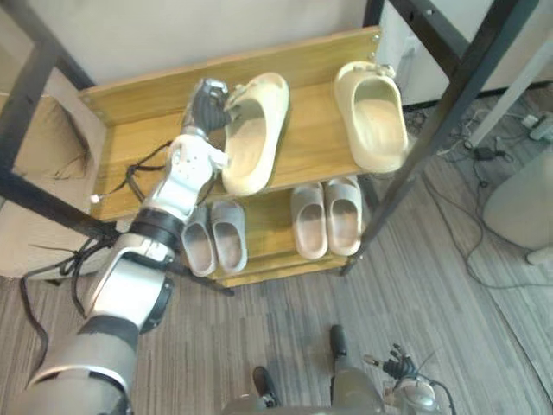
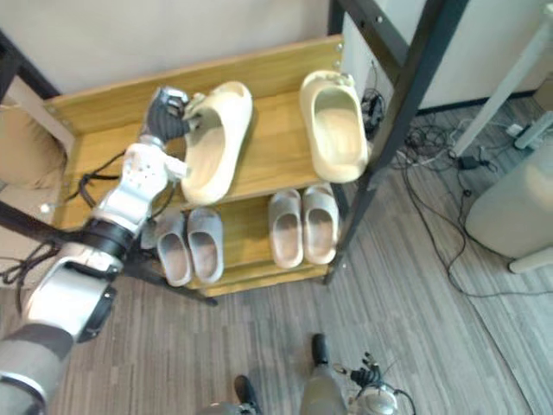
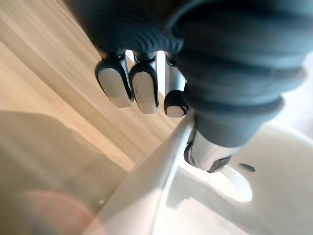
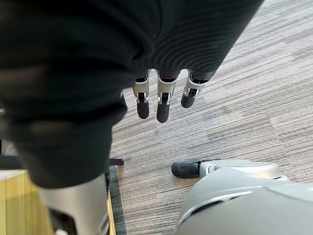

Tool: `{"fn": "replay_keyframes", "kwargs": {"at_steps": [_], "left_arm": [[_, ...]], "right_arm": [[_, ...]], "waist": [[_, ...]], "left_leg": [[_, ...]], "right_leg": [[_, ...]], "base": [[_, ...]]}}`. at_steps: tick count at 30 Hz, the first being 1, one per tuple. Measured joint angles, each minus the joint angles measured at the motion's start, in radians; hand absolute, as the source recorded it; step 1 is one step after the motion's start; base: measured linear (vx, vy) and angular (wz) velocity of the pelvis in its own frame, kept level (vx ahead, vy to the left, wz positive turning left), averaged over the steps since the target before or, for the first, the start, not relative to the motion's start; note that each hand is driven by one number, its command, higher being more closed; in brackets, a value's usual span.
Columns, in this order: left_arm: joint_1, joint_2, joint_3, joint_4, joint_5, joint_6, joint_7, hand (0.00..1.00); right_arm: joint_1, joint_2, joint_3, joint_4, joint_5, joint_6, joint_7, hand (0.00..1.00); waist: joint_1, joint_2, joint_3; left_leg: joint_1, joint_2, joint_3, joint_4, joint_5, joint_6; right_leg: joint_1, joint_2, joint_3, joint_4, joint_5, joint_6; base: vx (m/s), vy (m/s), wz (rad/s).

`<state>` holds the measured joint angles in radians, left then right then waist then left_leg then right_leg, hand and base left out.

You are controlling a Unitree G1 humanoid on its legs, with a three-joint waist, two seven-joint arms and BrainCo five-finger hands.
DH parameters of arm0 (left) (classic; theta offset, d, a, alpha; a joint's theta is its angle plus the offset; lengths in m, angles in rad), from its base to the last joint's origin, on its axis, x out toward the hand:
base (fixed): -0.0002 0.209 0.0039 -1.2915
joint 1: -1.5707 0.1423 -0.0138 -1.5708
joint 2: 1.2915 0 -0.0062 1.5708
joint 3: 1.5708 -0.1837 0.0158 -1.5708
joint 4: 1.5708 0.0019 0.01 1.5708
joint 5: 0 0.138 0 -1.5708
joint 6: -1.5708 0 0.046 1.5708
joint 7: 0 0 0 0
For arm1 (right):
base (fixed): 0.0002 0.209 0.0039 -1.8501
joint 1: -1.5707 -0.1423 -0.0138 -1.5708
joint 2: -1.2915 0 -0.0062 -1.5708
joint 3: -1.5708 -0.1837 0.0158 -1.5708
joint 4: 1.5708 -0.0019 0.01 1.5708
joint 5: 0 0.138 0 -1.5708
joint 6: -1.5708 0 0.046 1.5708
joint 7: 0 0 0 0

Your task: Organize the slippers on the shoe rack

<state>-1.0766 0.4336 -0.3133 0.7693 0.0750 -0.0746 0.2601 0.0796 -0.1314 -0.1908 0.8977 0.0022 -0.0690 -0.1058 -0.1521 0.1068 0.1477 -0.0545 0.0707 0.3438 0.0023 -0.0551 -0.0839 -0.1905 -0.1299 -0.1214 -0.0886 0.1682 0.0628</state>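
On the wooden shoe rack's top shelf (image 1: 315,147) lie two cream slippers. The left one (image 1: 256,138) lies slightly tilted, toe away from me. My left hand (image 1: 207,104) is shut on its outer side. In the left wrist view the fingers (image 3: 142,85) curl outside the rim (image 3: 146,186) and the thumb (image 3: 208,154) presses inside the slipper. The right cream slipper (image 1: 373,117) lies apart near the shelf's right end. My right hand (image 4: 164,100) hangs low over the floor, fingers relaxed and holding nothing.
The lower shelf holds a grey pair (image 1: 214,238) and a beige pair (image 1: 327,216). A black slanted frame post (image 1: 432,130) crosses the rack's right end. Cables (image 1: 484,151) and a pale rounded object (image 1: 523,203) lie on the floor at right.
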Motion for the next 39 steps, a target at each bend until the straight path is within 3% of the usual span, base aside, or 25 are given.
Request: {"fn": "replay_keyframes", "kwargs": {"at_steps": [18,19,39], "left_arm": [[-0.079,-0.016,-0.009,0.052,0.009,0.004,-0.006,1.0],[-0.079,-0.016,-0.009,0.054,0.011,0.004,-0.006,0.0],[-0.091,-0.042,0.015,0.114,0.01,0.014,0.0,0.0]], "right_arm": [[-0.002,0.004,-0.002,-0.019,0.02,-0.001,-0.013,0.0],[-0.002,0.004,-0.002,-0.019,0.02,-0.001,-0.014,0.0],[-0.002,0.004,-0.004,-0.016,0.04,-0.004,-0.021,0.0]], "waist": [[-0.016,0.006,0.029],[-0.016,0.006,0.029],[-0.027,0.006,0.037]], "left_leg": [[-0.017,-0.015,0.002,0.017,-0.007,0.01],[-0.017,-0.015,0.002,0.017,-0.007,0.01],[-0.017,-0.027,0.0,0.017,-0.011,0.016]], "right_leg": [[-0.018,-0.015,0.02,0.0,0.018,0.008],[-0.018,-0.015,0.02,0.0,0.018,0.008],[-0.018,-0.026,0.016,0.0,0.02,0.012]], "base": [[-0.01,-0.003,-0.01],[0.0,0.0,0.0],[0.0,0.0,0.0]]}}
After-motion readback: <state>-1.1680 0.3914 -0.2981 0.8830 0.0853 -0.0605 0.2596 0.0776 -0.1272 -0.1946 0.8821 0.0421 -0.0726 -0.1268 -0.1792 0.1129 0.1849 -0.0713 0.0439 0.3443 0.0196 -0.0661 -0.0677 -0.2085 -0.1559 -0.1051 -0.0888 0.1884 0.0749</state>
